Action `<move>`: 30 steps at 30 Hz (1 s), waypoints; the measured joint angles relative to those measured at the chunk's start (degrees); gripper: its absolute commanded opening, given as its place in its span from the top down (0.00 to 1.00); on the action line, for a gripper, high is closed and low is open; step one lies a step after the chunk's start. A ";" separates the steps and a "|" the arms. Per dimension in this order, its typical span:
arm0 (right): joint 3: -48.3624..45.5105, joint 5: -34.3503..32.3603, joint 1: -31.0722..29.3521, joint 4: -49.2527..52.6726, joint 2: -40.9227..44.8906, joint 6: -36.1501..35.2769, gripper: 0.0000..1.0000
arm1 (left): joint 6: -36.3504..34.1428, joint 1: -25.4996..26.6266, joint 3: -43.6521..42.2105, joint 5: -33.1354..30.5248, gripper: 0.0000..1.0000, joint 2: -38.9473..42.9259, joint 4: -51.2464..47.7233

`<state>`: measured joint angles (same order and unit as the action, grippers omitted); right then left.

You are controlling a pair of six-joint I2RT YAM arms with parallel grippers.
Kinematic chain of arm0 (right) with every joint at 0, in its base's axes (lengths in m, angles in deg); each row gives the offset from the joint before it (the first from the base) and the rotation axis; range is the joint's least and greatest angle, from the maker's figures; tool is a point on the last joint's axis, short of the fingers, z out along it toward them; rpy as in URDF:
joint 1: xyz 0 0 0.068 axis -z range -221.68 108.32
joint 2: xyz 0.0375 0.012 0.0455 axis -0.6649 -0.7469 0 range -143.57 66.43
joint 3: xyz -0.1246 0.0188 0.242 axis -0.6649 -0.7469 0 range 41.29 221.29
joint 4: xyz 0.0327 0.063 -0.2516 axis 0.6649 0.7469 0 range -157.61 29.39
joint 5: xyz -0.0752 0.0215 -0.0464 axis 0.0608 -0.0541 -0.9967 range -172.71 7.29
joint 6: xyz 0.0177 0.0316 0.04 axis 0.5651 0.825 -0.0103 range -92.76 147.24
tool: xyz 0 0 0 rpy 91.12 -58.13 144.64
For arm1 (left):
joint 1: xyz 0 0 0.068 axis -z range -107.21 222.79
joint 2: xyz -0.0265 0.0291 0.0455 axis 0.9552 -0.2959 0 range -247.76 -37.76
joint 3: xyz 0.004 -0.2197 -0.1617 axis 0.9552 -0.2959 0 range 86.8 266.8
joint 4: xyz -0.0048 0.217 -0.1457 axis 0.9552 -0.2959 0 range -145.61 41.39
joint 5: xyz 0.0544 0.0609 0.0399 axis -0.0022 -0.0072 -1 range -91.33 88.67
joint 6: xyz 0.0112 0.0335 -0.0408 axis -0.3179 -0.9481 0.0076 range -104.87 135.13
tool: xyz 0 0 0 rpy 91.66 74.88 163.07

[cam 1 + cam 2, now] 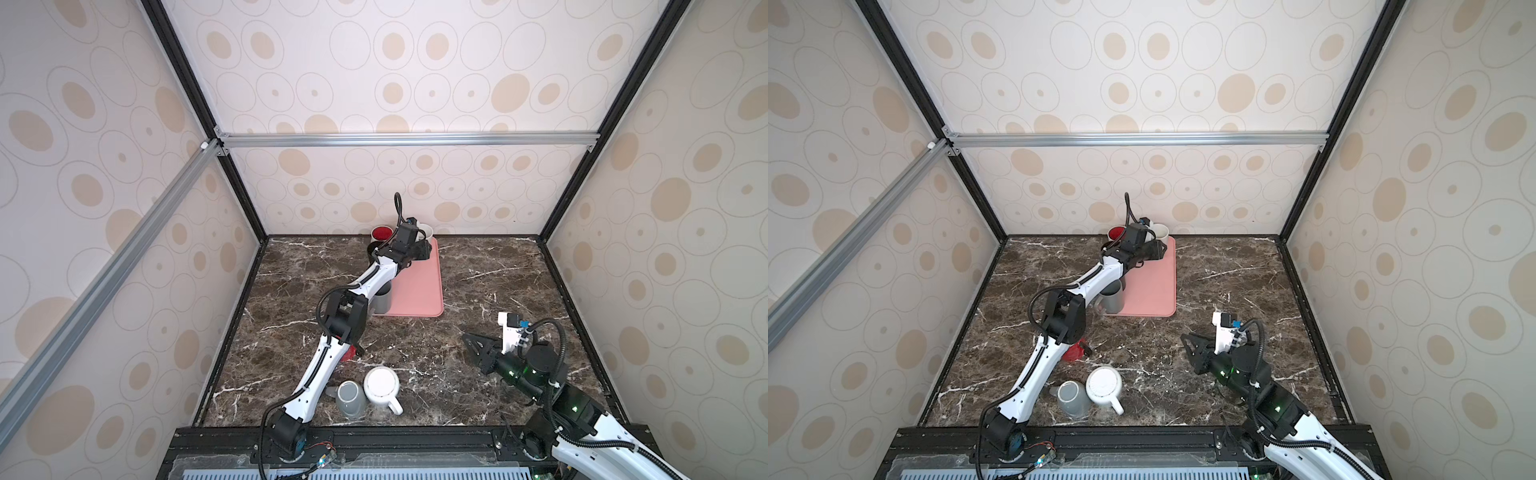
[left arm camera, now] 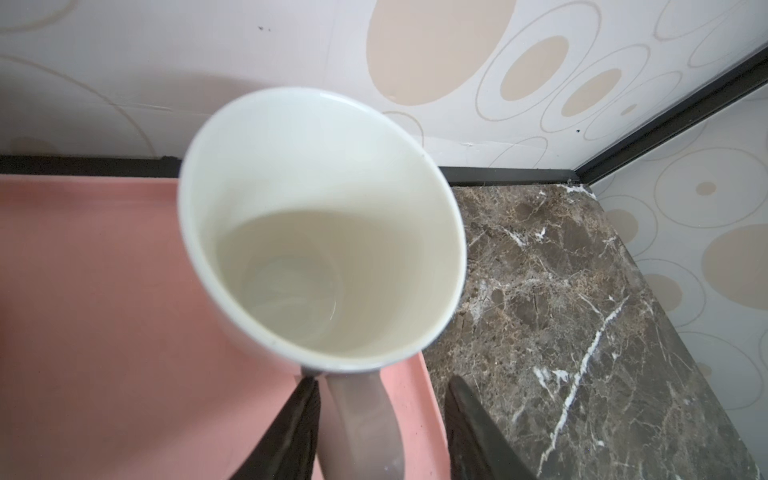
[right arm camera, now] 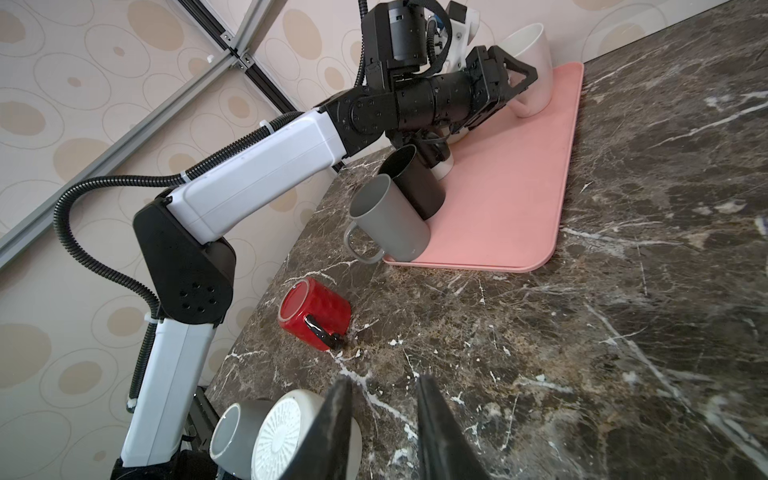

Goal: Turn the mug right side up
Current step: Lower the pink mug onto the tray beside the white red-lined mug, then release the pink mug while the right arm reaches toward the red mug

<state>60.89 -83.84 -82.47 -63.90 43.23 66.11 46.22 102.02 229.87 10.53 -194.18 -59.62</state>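
Note:
A white mug (image 2: 324, 232) stands mouth up on the far right corner of the pink tray (image 2: 83, 291); it shows in both top views (image 1: 426, 230) (image 1: 1160, 232). My left gripper (image 2: 382, 382) is open around its handle (image 2: 357, 415). One finger (image 2: 299, 415) lies against the handle and a gap shows on the other side. In the right wrist view the left gripper (image 3: 523, 77) reaches the mug (image 3: 530, 62) from the side. My right gripper (image 3: 384, 380) hovers over the marble at the front right (image 1: 469, 338), open a little, with nothing between its fingers.
On the tray's left edge stand a grey mug (image 3: 390, 224), a black mug (image 3: 415, 183) and a red mug (image 1: 381, 233). Near the front edge are an upside-down white mug (image 1: 381, 384), an upside-down grey mug and a red mug (image 3: 316, 311).

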 measured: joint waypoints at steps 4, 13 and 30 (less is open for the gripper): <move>-0.02 0.02 0.00 -0.24 -0.92 0.31 0.69 | 0.33 0.02 -5.42 0.48 0.38 2.80 2.86; 0.00 0.11 0.04 -0.87 -3.37 0.79 0.56 | 1.09 0.00 -32.02 0.66 0.31 22.12 13.73; 6.78 11.65 -0.39 -6.91 -30.49 -4.09 0.38 | 4.33 0.02 -80.21 1.73 0.17 69.99 37.88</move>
<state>67.66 -72.19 -82.87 -70.81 12.74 62.02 50.54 102.05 149.65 12.26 -124.19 -21.74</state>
